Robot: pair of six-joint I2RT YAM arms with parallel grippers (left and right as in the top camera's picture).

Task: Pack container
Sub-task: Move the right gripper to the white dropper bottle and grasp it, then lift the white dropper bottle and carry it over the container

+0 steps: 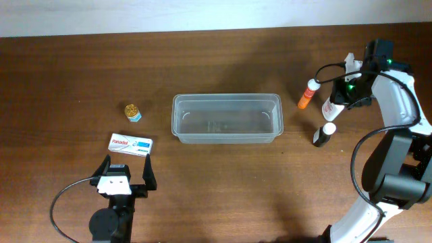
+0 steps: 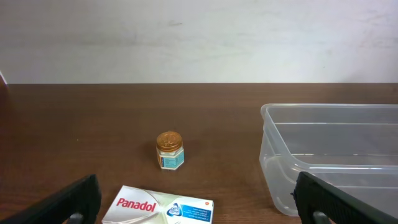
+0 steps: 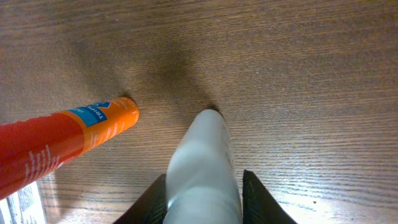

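Observation:
The clear plastic container [image 1: 226, 98] stands empty at mid-table; its left end [image 2: 323, 112] shows in the left wrist view. At the far right, a white bottle [image 1: 331, 109] stands on the wood. My right gripper [image 1: 339, 100] is shut on the white bottle [image 3: 205, 152], a black finger [image 3: 256, 193] pressed to each side. An orange tube [image 1: 307, 94] stands just left of it [image 3: 62, 140]. My left gripper [image 1: 127, 165] stands open near the front edge, just short of a white Panadol box [image 2: 165, 206] without touching it.
A small gold-capped jar [image 1: 133, 111] stands beyond the box [image 2: 169, 150]. A dark bottle with a white cap [image 1: 325, 133] sits in front of the right gripper. The clear container's corner [image 3: 25, 199] shows beside the orange tube.

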